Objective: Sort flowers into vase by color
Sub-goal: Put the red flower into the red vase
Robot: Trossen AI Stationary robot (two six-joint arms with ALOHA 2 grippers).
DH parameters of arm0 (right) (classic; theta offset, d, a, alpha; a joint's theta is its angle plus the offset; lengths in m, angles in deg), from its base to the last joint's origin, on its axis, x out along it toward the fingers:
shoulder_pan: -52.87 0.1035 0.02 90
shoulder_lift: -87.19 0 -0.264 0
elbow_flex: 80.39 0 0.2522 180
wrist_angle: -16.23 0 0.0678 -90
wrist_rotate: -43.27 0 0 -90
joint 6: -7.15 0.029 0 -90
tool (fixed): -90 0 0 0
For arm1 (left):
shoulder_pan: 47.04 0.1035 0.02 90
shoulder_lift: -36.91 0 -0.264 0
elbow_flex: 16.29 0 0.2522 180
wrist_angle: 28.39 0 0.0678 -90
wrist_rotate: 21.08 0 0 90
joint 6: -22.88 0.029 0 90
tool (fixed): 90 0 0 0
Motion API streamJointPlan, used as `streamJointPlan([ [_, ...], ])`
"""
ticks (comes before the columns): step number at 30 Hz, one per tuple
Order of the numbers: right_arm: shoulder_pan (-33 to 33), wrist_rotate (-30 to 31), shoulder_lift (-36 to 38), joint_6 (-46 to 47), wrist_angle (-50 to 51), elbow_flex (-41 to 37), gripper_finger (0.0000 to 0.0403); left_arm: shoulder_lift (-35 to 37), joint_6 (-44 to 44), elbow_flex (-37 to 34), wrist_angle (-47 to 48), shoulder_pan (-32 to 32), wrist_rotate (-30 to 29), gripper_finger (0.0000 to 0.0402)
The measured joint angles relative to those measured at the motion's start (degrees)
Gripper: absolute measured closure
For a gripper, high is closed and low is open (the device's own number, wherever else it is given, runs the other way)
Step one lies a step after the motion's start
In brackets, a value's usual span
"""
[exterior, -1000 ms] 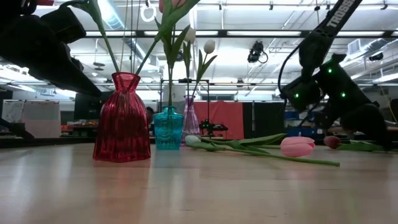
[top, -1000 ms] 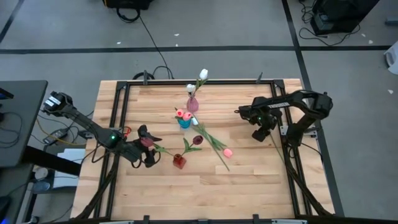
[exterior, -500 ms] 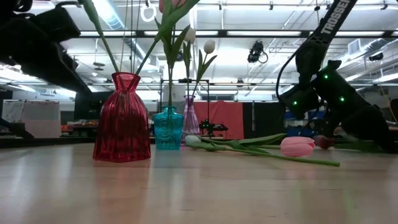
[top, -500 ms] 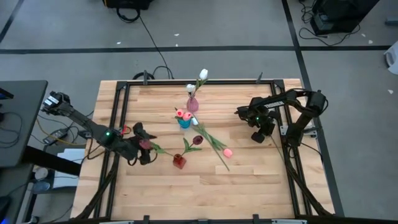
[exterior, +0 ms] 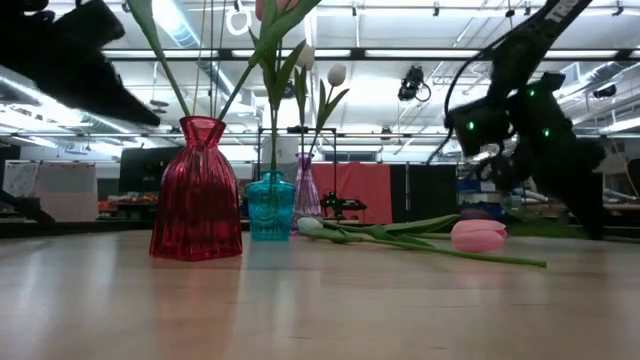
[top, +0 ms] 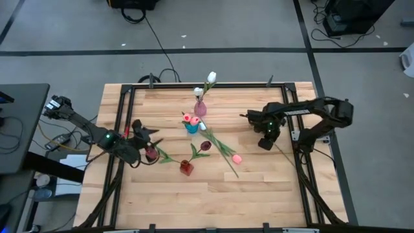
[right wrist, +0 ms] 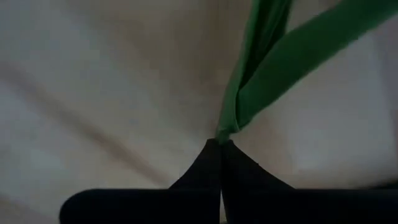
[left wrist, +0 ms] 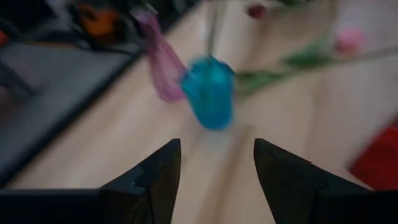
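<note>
Red vase (exterior: 197, 188), teal vase (exterior: 270, 205), pink tulip (exterior: 478, 235), green stems (right wrist: 267, 68).

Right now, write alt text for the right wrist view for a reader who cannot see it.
The right gripper, its two dark fingers pressed shut, pinches a green flower stem, whose long leaves fan away from the fingertips. Behind them is only the pale, blurred wooden table.

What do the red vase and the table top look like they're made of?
The red vase looks like ribbed translucent glass, possibly plastic: light passes through it and its ridges shine. The table top looks like pale varnished wood: plank seams and grain show, and the vase's colour reflects faintly in it.
</note>
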Motion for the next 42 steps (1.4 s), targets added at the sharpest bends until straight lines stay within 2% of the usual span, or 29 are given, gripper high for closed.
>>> streamJointPlan([
  [3,1.56,-3.83,4.08,-1.59,-1.19,0.36,0.0399,1.53,2.3,0.19,-2.04,0.03,-7.22,0.0193],
  [6,2.9,-4.23,8.29,-1.65,-1.69,1.58,0.04,2.72,7.79,0.21,-7.06,0.38,-13.74,0.0193],
  [9,4.12,-4.15,12.56,-1.64,-2.58,3.24,0.04,3.85,15.48,0.22,-14.57,1.45,-14.23,0.0193],
  [13,6.04,-4.11,18.72,-1.15,-6.12,6.25,0.04,5.69,26.67,0.49,-25.59,3.57,-9.89,0.0193],
  [19,9.72,0.28,27.67,-1.2,-19.7,10.48,0.0399,7.63,34.41,6.0,-25.83,6.31,-5.94,0.0193],
  [22,11.0,0.46,30.77,-1.19,-25.87,10.96,0.0399,5.86,32.48,6.79,-25.26,7.35,-2.38,0.0193],
  [25,11.58,2.0,31.74,-1.46,-28.08,10.99,0.0399,1.01,29.22,6.71,-23.25,9.81,-5.67,0.0193],
  [30,11.52,4.01,29.31,-1.48,-27.97,10.99,0.0398,-5.6,25.26,6.72,-22.53,17.39,-4.03,0.0193],
  [33,11.54,2.95,27.3,-1.15,-28.0,10.99,0.0398,-7.84,22.49,6.74,-16.94,21.28,-0.82,0.0193],
  [37,11.52,2.94,25.16,-1.49,-28.54,10.99,0.0398,-7.19,18.37,9.5,-8.64,24.57,3.27,0.0193],
  [42,11.6,0.27,24.44,-2.58,-35.4,10.97,0.0398,-6.02,20.6,14.67,-7.81,25.58,13.28,0.0193],
])
